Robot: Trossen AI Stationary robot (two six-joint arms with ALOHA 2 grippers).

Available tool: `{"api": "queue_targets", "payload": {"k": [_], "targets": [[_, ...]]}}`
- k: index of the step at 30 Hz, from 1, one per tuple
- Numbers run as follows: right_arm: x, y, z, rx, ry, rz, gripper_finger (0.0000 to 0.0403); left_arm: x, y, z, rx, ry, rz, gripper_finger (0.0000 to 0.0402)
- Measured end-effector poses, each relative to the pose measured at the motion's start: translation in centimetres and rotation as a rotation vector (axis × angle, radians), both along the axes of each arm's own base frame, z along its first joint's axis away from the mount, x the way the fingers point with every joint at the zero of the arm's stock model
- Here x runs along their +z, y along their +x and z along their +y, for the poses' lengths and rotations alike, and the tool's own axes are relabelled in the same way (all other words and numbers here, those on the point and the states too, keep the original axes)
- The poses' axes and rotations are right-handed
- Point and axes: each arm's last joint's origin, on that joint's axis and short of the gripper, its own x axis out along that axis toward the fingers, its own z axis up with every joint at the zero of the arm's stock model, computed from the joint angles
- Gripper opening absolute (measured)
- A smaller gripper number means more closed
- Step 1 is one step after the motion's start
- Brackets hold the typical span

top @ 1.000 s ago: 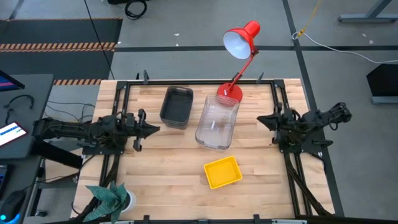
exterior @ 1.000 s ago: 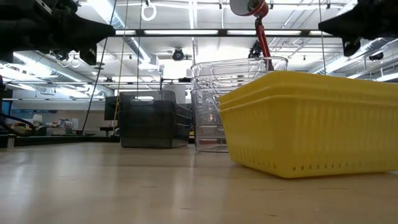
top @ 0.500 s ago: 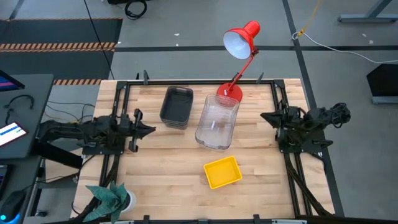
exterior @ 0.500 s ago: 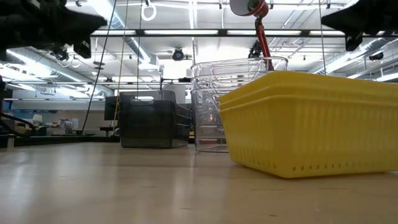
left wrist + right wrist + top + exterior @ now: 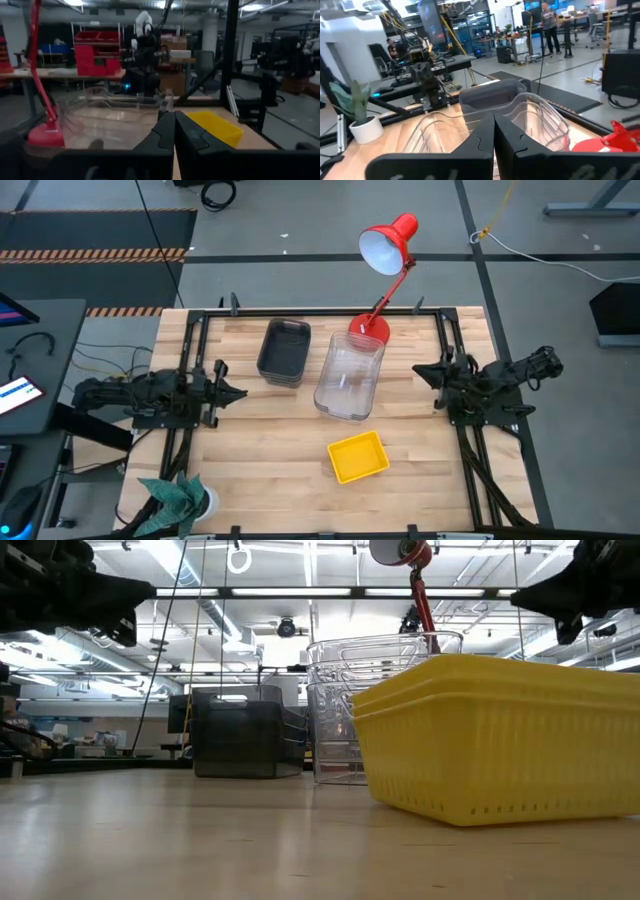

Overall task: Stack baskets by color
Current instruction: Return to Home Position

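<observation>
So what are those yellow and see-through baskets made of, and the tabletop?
The yellow baskets look like moulded plastic, with rows of fine slits in the walls. The see-through baskets seem to be clear plastic: the tabletop shows through them. That tabletop looks like pale wood, with plank seams.

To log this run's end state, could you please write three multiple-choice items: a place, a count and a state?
1. Where is the stack of clear see-through plastic baskets?
A. Against a potted plant
B. Beside the red desk lamp's base
C. On the floor
2. How many basket stacks are on the wooden table?
A. Two
B. Three
C. Five
3. The left gripper and right gripper are:
A. Both shut, empty
B. Both wide open
C. Each holding a basket
Answers: 1 B, its end lies by the base; 2 B, dark grey stack, clear stack, bright yellow stack; 3 A, wrist views show each closed on nothing.
</observation>
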Motion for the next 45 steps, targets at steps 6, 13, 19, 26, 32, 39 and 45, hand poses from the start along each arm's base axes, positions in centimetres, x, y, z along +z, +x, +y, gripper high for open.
{"api": "queue_targets", "payload": {"k": [6, 13, 19, 26, 32, 39, 45], "targets": [[0.2, 0.0, -0.1, -0.018, 0.015, -0.024, 0.0004, 0.3, -0.1, 0.0, 0.001, 0.011, -0.027, 0.0006], [0.3, 0.0, -0.1, -0.036, 0.020, -0.032, 0.0004, 0.3, 0.0, -0.1, -0.021, 0.022, -0.033, 0.0007], [-0.6, 0.5, 0.0, -0.087, 0.021, -0.105, 0.0004, 0.3, 0.0, -0.1, -0.023, 0.019, -0.030, 0.0006], [-2.2, 1.1, -0.1, -0.111, 0.007, -0.232, 0.0004, 0.3, -0.1, -0.2, -0.077, -0.007, -0.030, 0.0009], [-3.2, 1.5, -0.3, -0.129, 0.051, -0.165, 0.0002, 0.2, 0.0, -0.2, -0.087, -0.018, -0.013, 0.0006], [-4.5, 1.6, -1.0, -0.267, 0.187, -0.114, 0.0012, 0.2, 0.0, 0.1, 0.011, -0.037, -0.016, 0.0009], [-4.4, 1.5, -1.1, -0.294, 0.194, -0.122, 0.0017, -1.0, 0.1, 0.4, 0.118, -0.048, 0.106, 0.0015]]}}
